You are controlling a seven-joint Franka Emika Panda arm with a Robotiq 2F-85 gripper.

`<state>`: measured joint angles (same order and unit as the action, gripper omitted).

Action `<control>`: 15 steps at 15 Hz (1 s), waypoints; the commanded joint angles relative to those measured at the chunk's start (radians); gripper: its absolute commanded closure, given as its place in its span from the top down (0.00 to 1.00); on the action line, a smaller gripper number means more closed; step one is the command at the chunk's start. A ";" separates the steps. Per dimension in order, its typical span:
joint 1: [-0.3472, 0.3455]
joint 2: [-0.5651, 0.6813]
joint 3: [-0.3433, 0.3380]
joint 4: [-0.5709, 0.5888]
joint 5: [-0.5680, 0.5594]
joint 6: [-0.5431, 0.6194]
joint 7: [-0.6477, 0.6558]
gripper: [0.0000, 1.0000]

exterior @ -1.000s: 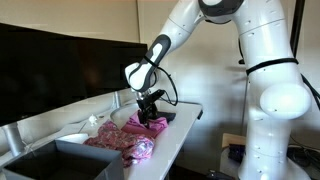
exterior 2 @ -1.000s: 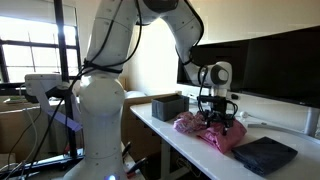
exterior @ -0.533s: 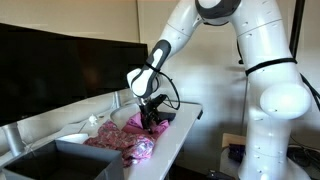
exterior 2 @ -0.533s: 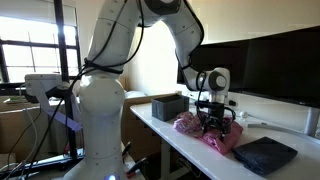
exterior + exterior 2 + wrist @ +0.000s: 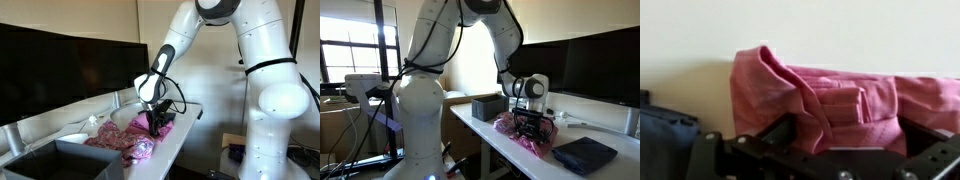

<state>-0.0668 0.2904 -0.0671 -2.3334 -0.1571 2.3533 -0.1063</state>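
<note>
Gripper (image 5: 155,124) is seen low on the pink cloth (image 5: 840,95) bunched midway along the worktop (image 5: 470,122) near its long front edge, beside the dark cloth (image 5: 583,155), fingers (image 5: 777,134) spread wide astride a fold, nothing clamped; approach is judged done, closing and lift left.

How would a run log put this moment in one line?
end effector: open, low on pink cloth | cloth: crumpled on white table | nearby: dark folded cloth
</note>
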 commanded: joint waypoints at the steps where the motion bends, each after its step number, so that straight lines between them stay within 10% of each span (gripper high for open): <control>1: -0.040 -0.012 0.009 -0.080 0.054 0.014 -0.098 0.74; 11: -0.071 -0.046 0.008 -0.119 0.124 0.014 -0.203 0.12; 15: -0.075 -0.049 0.007 -0.126 0.134 0.034 -0.241 0.09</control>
<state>-0.1232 0.2382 -0.0688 -2.4114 -0.0500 2.3489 -0.2880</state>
